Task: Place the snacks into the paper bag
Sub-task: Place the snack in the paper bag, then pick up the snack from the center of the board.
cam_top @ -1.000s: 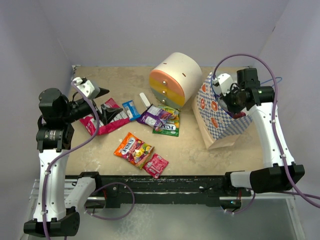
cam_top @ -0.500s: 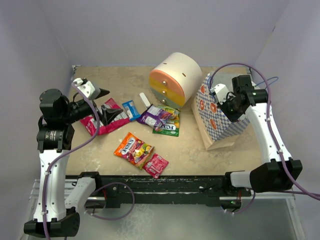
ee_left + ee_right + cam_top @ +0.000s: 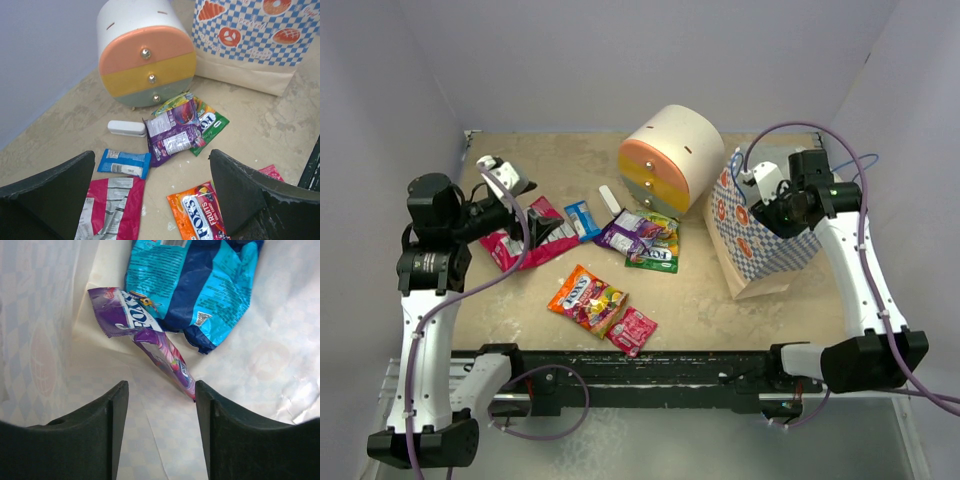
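Since the earlier frame the right arm is reaching lower into the mouth of the paper bag [image 3: 760, 255], and the right gripper [image 3: 160, 387] is spreading its jaws; the left arm is only turning its wrist a little over the left side of the table. In the right wrist view the two fingers are standing apart with nothing between them. Below them a purple Fox's packet [image 3: 145, 335] and a blue packet [image 3: 195, 285] are lying loose on the floor of the bag, so I judge the drop as just finishing. To do this step well, the right gripper should finish opening before it rises. It should then come straight up through the middle of the opening, because the paper walls are close on both sides and the thin blue cord handles [image 3: 860, 158] are hanging at the rim. A sideways pull could catch them or tip the bag. The left gripper [image 3: 515, 182] is hanging wide open and is holding nothing. It is waiting above the snacks that are still on the table: a pink packet [image 3: 520, 245] just beside it, a small blue packet [image 3: 582, 220], an orange packet [image 3: 585, 298] and some others near the drawer unit [image 3: 670, 160]. The pink one looks like the easiest next pick.
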### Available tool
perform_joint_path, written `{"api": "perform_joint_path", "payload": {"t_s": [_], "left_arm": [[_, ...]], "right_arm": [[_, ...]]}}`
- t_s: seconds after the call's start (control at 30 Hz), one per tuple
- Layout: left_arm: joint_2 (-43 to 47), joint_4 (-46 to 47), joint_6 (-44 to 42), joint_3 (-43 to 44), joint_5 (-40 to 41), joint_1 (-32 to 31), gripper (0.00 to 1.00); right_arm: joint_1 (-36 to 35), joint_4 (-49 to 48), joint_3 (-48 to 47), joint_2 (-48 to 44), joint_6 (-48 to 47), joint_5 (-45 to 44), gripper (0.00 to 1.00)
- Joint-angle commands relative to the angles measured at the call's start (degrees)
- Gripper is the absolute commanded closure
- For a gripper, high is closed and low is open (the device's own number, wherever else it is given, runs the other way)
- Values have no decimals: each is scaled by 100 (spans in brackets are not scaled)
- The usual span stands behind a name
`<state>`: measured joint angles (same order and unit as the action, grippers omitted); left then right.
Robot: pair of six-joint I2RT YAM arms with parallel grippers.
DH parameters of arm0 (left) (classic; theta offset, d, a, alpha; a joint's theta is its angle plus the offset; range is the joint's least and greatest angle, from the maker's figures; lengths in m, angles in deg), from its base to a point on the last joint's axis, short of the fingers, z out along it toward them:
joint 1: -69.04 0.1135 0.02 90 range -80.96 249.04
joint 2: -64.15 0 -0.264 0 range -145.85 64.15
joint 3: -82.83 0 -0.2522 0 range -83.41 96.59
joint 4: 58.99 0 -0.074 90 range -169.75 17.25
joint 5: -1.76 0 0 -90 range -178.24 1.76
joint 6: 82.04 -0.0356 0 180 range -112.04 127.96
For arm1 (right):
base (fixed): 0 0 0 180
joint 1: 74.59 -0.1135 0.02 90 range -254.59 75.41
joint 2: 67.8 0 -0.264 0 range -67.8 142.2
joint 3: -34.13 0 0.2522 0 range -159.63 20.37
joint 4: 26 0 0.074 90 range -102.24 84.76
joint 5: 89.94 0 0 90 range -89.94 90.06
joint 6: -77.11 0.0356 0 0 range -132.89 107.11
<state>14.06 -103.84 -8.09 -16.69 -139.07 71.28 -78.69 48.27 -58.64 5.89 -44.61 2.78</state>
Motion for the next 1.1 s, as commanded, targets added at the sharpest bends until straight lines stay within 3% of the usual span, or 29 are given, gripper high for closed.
{"api": "perform_joint_path", "payload": {"t_s": [0.0, 0.3, 0.53, 1.07], "left_arm": [[-196, -240, -457, -67, 337, 51, 0], [-855, -309, -949, -322, 819, -75, 1], [-1642, 44, -801, -410, 1417, -618, 4], [-4638, 505, -503, 680, 1004, -1470, 13]], "right_arm": [[14, -355, -395, -292, 317, -379, 38], [14, -1124, -957, -451, 865, -924, 34], [14, -1907, -1223, -523, 1357, -916, 34], [14, -2912, -757, -1382, 1503, -52, 34]]}}
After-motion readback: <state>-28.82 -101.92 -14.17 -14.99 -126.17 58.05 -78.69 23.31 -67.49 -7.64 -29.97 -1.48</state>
